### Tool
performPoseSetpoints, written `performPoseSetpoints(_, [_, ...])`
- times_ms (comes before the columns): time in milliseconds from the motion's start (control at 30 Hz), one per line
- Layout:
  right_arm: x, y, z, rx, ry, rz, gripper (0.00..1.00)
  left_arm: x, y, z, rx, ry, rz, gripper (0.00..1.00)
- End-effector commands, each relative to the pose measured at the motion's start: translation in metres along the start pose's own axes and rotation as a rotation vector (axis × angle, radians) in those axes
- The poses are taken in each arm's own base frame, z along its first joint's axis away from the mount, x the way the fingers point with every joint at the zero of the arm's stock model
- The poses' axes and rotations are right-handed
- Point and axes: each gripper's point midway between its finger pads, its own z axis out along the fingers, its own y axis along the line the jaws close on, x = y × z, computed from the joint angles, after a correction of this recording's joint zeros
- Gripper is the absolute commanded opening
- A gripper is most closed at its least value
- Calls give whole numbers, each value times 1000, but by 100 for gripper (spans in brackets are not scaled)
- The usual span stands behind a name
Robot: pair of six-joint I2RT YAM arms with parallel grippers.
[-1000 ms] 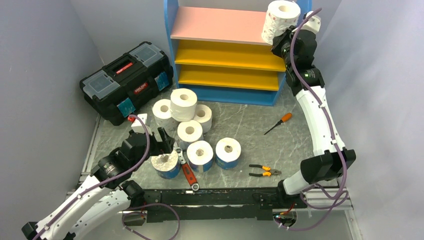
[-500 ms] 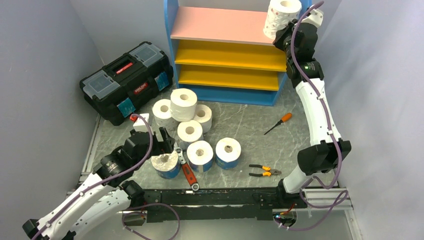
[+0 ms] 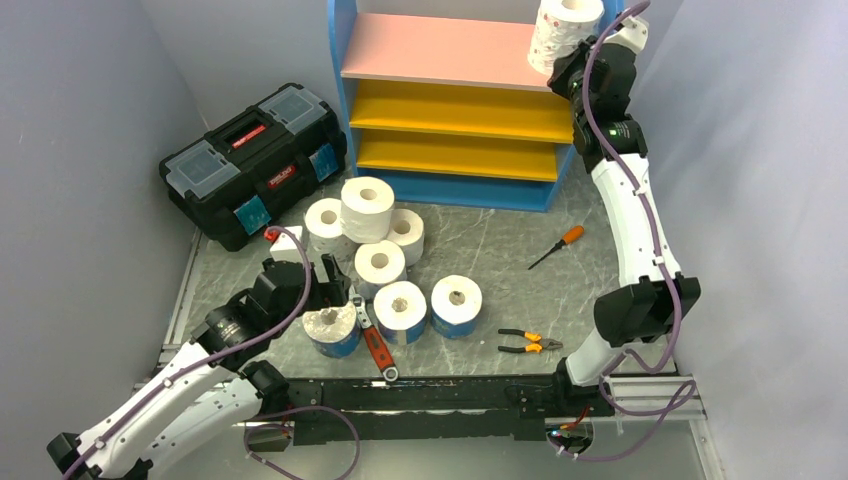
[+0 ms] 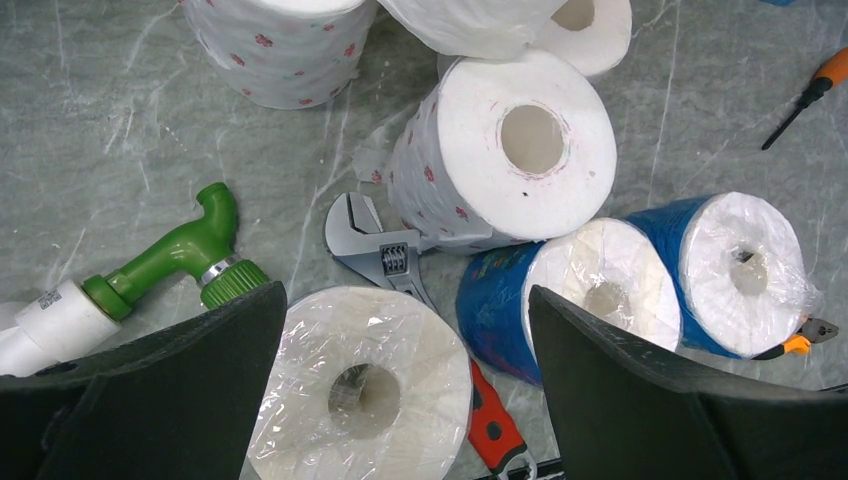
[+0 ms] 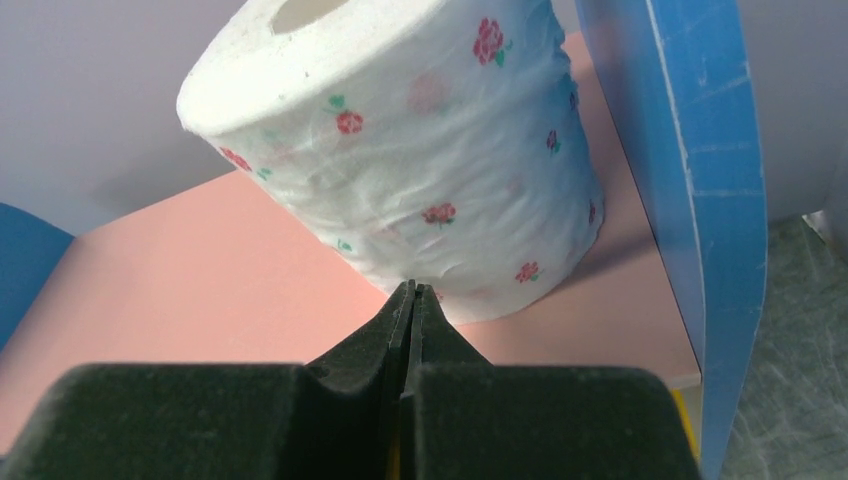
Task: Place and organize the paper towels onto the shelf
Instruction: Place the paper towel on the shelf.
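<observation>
- R gripper (image 5: 410,292): jaws were found shut, empty; tips were seen at base of rose-print roll (image 5: 420,170).
- Roll was seen on pink top board (image 3: 430,50) of shelf (image 3: 338,60), right end.
- L gripper (image 4: 402,300): jaws were held wide, empty, above clear-wrapped roll (image 4: 355,390).

Your shelf (image 3: 340,60): blue frame, pink top board (image 3: 430,50), yellow boards (image 3: 455,115) below. You see top roll (image 5: 420,170): white, red roses, green leaves. Front rolls (image 4: 490,300): blue printed wrap, white ends. Dotted roll (image 4: 440,170): white, pink-red dots. Toolbox (image 3: 250,160): black, red label, teal latches. Screwdriver (image 3: 571,235): orange handle. Wrench (image 4: 380,250): grey head, red grip. Nozzle (image 4: 185,250): green. Table (image 3: 480,250): grey, pale veins.
</observation>
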Motion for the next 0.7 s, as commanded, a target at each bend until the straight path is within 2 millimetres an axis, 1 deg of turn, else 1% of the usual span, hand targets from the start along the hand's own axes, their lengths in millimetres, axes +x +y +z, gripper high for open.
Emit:
performPoseSetpoints(0, [-39, 26, -34, -103, -97, 50, 0, -17, -11, -4, 38, -40, 0, 98])
performPoseSetpoints(67, [-39, 36, -43, -129, -101, 51, 0, -17, -12, -5, 41, -43, -2, 98])
performPoseSetpoints(133, [-35, 52, -50, -162, -94, 43, 0, -18, -12, -5, 42, -47, -8, 98])
performPoseSetpoints(233, [-30, 69, -50, -184, -84, 22, 0, -18, -13, -4, 45, -47, -15, 98])
performPoseSetpoints(333, [-22, 79, -40, -172, -65, -16, 0, -19, -18, -4, 64, -42, -24, 98])
performPoseSetpoints(433, [-19, 85, -31, -127, -89, -86, 0, -21, -20, -6, 68, -42, -30, 98])
performPoseSetpoints(533, [-12, 86, -22, -76, -114, -159, 0, -23, -20, -6, 70, -47, -28, 98])
performPoseSetpoints(667, [-9, 90, -15, -66, -143, -194, 0, -24, -19, -7, 64, -52, -24, 98])
